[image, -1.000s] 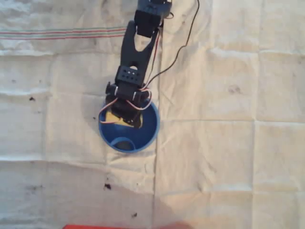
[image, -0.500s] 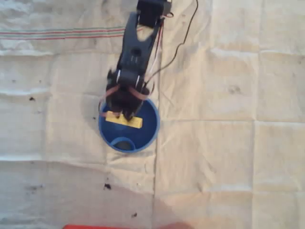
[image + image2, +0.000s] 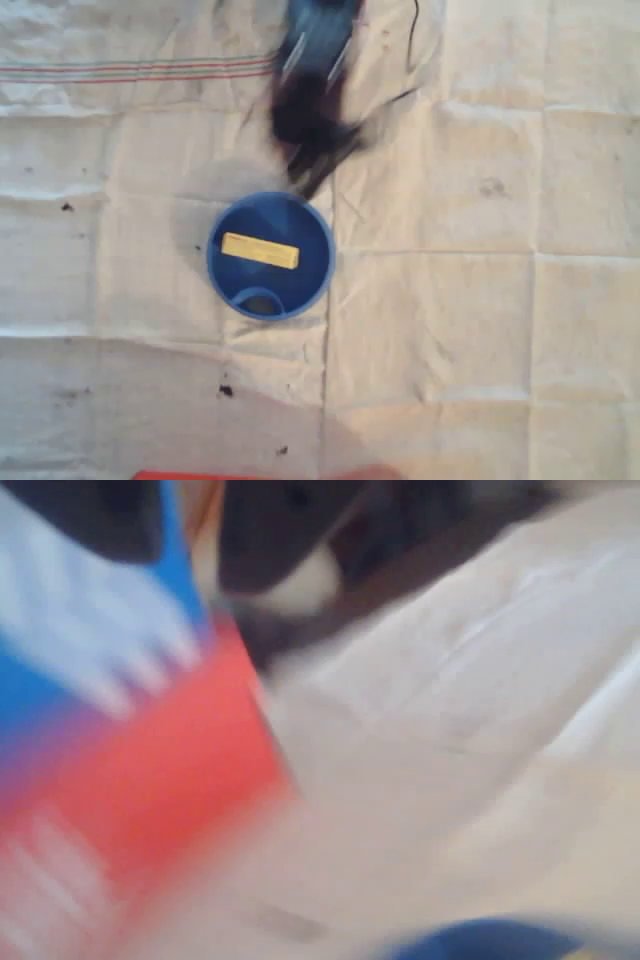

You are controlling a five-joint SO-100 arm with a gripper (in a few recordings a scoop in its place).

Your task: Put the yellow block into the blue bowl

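Smearing across the overhead view as a dark blur, the gripper (image 3: 312,175) sits above the top rim of the blue bowl (image 3: 314,268), clear of it and over the cloth. Its outline is too streaked to make out the fingers, so whether the claw is spread or pressed together cannot be told. Nothing yellow shows in the blur. The arm (image 3: 318,45) runs up from it to the top edge of the picture, with thin cables (image 3: 412,30) trailing off to its right.

Just below the claw, the bowl stands upright on the cloth, round and deep. The yellow block (image 3: 260,250) lies flat inside it, across the upper part of the bowl's floor, its long side nearly level and tilted slightly down to the right. A darker ring-shaped mark (image 3: 260,302) shows inside the bowl near its lower rim, apart from the block.

Around the bowl spreads a creased, off-white cloth (image 3: 480,330) with fold lines crossing it, a few small dark specks on its left and lower parts (one (image 3: 226,391) lies below the bowl), and thin red and green stripes (image 3: 130,70) near the top left. A strip of something red (image 3: 200,475) shows at the bottom edge.

The wrist view is heavily blurred: pale cloth (image 3: 470,730) on the right, a red and blue shape (image 3: 150,780) on the left that cannot be identified, and a sliver of blue (image 3: 490,942) at the bottom edge.
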